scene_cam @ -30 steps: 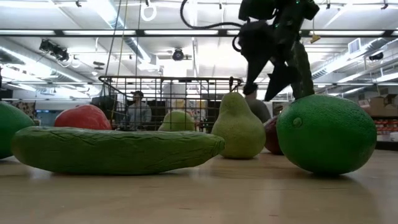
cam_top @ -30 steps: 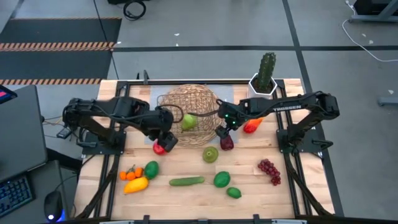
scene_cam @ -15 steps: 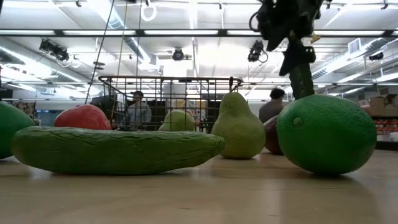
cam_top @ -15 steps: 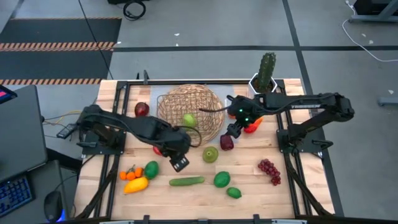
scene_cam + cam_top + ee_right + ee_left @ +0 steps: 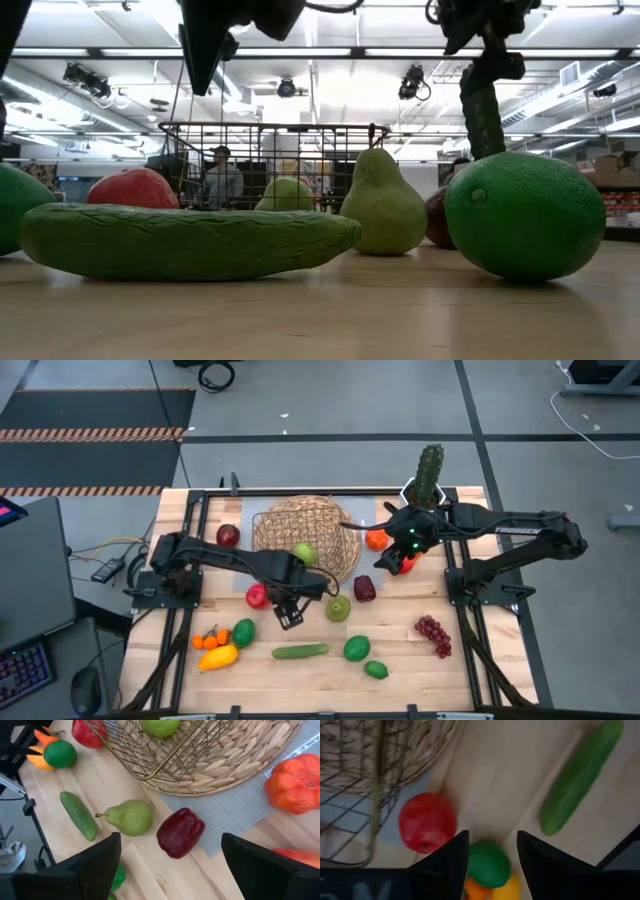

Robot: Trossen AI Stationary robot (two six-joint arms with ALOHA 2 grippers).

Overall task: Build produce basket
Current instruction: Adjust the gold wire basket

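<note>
The tan woven basket (image 5: 305,532) stands at the far middle of the table with one green fruit (image 5: 305,553) in it. My left gripper (image 5: 289,617) is open and empty, above the table between a red apple (image 5: 257,596) and a green pear (image 5: 338,608); it also shows in its wrist view (image 5: 492,855). My right gripper (image 5: 384,563) is open and empty to the right of the basket, above a dark red fruit (image 5: 181,832) that lies half on the grey mat. A cucumber (image 5: 300,651), limes (image 5: 357,648) and grapes (image 5: 432,633) lie nearer the front edge.
A cactus in a white pot (image 5: 428,482) stands at the far right. An orange fruit (image 5: 377,540) and a red one (image 5: 405,564) lie by my right gripper. A second red apple (image 5: 228,536) lies left of the basket. A lime, oranges and a mango (image 5: 220,656) cluster front left.
My left gripper has come down lower near the red apple, which stays on the table. My right gripper has drawn back toward the table's right edge, away from the basket and the dark red fruit.
</note>
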